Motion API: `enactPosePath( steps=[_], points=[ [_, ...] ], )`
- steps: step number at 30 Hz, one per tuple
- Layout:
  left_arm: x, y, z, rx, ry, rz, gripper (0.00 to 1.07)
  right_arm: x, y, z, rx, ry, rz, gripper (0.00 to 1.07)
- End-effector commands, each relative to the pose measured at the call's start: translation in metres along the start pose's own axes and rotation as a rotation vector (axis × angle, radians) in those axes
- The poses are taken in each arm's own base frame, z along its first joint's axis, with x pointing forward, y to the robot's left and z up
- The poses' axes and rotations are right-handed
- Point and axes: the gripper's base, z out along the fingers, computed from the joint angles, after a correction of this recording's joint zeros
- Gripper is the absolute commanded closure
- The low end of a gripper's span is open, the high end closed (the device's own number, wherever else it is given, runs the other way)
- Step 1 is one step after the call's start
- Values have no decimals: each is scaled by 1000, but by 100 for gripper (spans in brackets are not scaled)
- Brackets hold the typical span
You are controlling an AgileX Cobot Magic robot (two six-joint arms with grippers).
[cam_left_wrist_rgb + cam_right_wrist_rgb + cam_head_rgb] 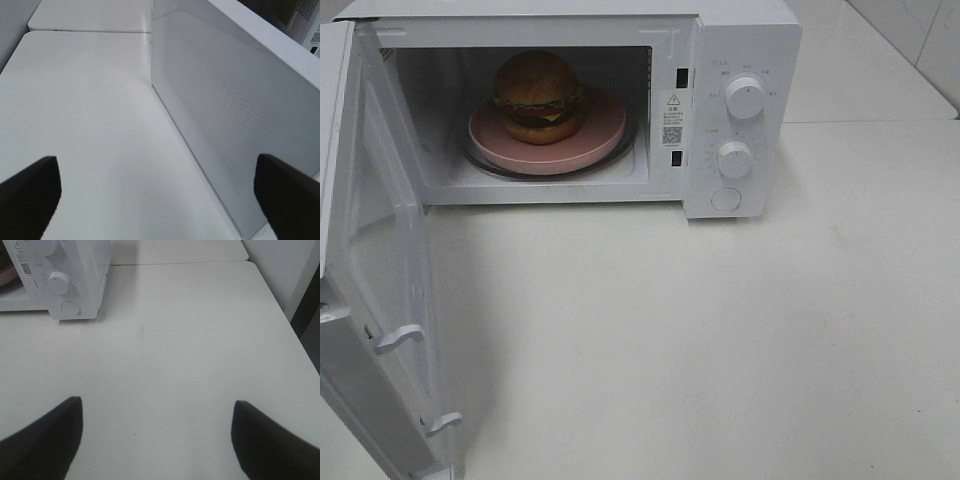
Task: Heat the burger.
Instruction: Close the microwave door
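The burger point(539, 92) sits on a pink plate point(605, 125) inside the white microwave point(740, 40), on the glass turntable. The microwave door point(380, 270) stands wide open at the left. Neither gripper shows in the exterior high view. In the left wrist view my left gripper point(155, 192) is open and empty, just outside the open door's perforated panel point(235, 110). In the right wrist view my right gripper point(155, 435) is open and empty above the bare table, well away from the microwave's control panel point(60, 282).
The microwave has two white knobs point(745, 98) and a round button point(725, 199) on its right panel. The white table point(720, 340) spreads in front. Its right edge point(295, 335) shows in the right wrist view.
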Motion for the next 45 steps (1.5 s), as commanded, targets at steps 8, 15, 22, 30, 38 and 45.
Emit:
enactPosePath(
  steps=[8, 15, 22, 30, 38, 45],
  points=[
    [1, 0, -2, 5, -21, 7, 9, 0, 0, -3, 0, -42, -4, 31],
    [1, 0, -2, 5, -21, 7, 9, 0, 0, -3, 0, -42, -4, 31],
    [1, 0, -2, 5, -21, 7, 9, 0, 0, -3, 0, -42, -4, 31],
    [1, 0, -2, 5, -21, 7, 9, 0, 0, -3, 0, -42, -4, 31],
    [1, 0, -2, 5, -21, 7, 9, 0, 0, -3, 0, -42, -4, 31],
    [1, -1, -2, 11, -21, 3, 9, 0, 0, -3, 0, -42, -4, 31]
  ],
)
